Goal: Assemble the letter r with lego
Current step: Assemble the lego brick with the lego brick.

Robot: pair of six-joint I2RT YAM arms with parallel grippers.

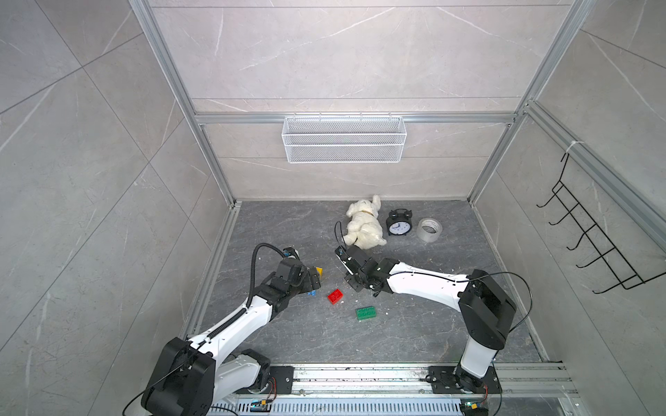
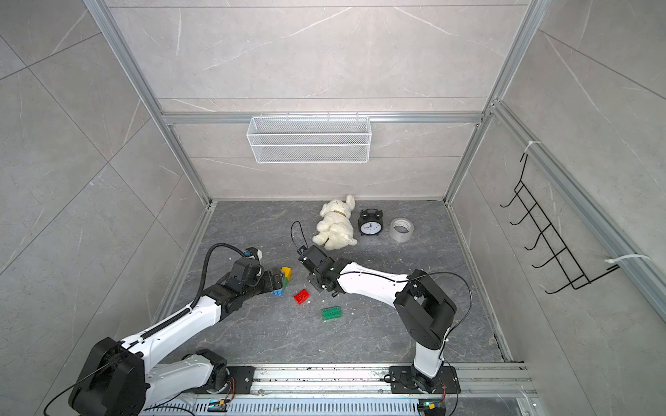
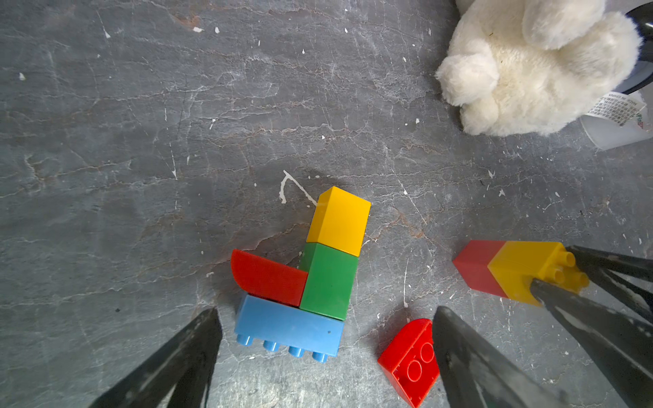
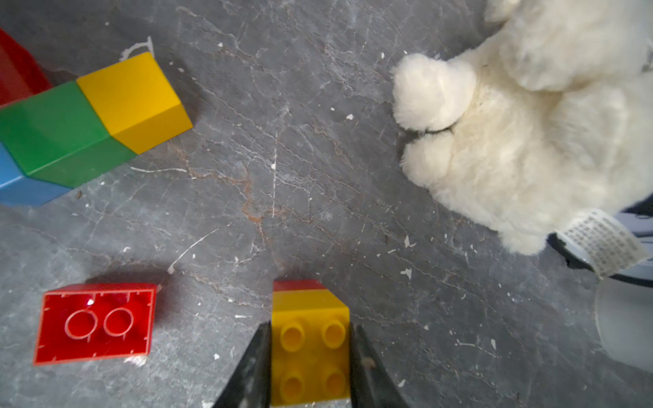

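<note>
A joined lego piece lies flat on the floor: a blue brick (image 3: pixel 288 325), a curved red one (image 3: pixel 265 277), a green one (image 3: pixel 328 279) and a yellow one (image 3: pixel 339 220). My left gripper (image 3: pixel 327 314) hangs open over its blue end, touching nothing; in both top views it (image 1: pixel 313 281) hides most of the piece (image 2: pixel 284 275). My right gripper (image 4: pixel 310 326) is shut on a yellow brick (image 4: pixel 311 356) with a red brick (image 4: pixel 296 285) stuck under it, held off the floor to the right of the piece. A loose red brick (image 1: pixel 335 296) lies underside up, with a green brick (image 1: pixel 367 312) nearer the front.
A white plush toy (image 1: pixel 364 223), a black alarm clock (image 1: pixel 398 225) and a tape roll (image 1: pixel 429 229) sit at the back of the floor. A wire basket (image 1: pixel 344 138) hangs on the back wall and a black hook rack (image 1: pixel 594 234) on the right wall.
</note>
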